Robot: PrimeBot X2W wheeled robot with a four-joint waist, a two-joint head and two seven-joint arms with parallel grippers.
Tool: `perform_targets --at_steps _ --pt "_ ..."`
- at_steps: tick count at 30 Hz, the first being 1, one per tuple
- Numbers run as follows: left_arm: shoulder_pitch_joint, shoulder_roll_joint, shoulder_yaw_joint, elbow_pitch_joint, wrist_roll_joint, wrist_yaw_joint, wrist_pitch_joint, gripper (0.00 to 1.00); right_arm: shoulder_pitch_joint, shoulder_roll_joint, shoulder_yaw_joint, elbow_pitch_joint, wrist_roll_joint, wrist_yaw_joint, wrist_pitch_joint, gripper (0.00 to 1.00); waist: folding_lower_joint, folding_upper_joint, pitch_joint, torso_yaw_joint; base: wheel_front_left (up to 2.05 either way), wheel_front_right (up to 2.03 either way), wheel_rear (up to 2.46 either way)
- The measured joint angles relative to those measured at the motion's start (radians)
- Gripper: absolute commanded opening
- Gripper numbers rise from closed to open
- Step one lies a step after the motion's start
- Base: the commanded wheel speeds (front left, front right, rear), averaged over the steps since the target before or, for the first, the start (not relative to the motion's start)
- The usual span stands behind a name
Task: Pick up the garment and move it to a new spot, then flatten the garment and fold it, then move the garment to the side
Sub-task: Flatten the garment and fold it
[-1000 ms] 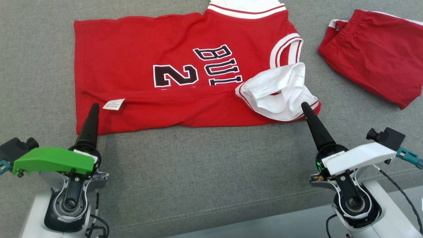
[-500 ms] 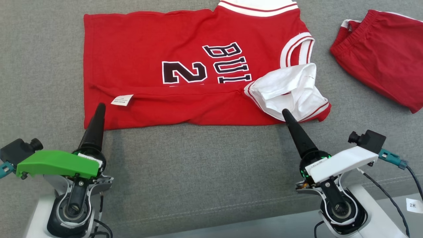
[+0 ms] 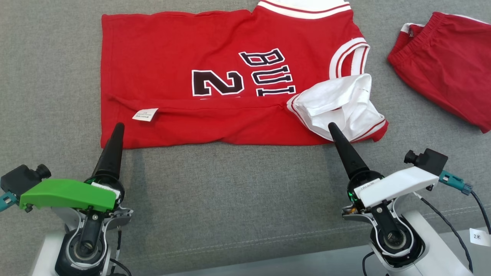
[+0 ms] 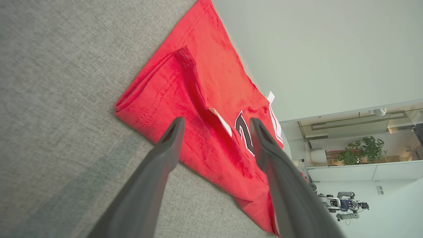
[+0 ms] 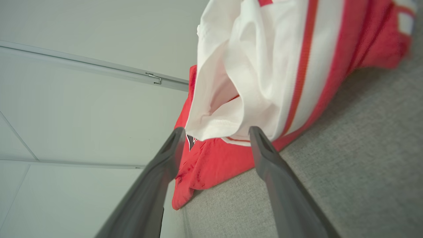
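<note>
The red, white-trimmed fabric jersey [image 3: 165, 46] was laid lengthwise left to right; its near corners were faced by the spread left gripper [image 4: 214, 124] and spread right gripper [image 5: 216, 132].

The jersey [image 3: 172, 57] was red, with black white-outlined lettering [image 3: 217, 82] and white-and-red striped trim [image 3: 337, 57]. The shorts [image 3: 445, 65] were red. The fabric surface [image 3: 245, 184] was grey.

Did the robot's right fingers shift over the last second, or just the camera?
Yes. Judged against the red jersey, the right fingers have slid to the robot's left, away from the jersey's near right corner.
</note>
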Motion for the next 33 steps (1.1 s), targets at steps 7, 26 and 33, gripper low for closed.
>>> perform_targets --at_steps 7,26,33 --pt "0.005 0.0 0.0 -0.016 0.0 0.001 0.0 1.0 -0.02 0.008 -0.022 0.024 0.003 -0.001 -0.006 0.94 0.0 0.0 0.004 0.002 0.0 0.0 0.0" --pt "0.015 -0.005 0.003 -0.032 0.001 0.008 0.001 1.0 -0.156 0.006 -0.076 0.071 0.012 -0.017 -0.005 0.0 0.0 0.0 0.002 0.016 0.0 0.0 0.0" --pt "0.015 -0.007 -0.011 -0.033 0.004 0.009 0.011 1.0 -0.246 0.005 -0.119 0.125 0.036 -0.036 0.003 0.0 0.0 0.0 0.002 0.025 0.0 0.0 0.0"
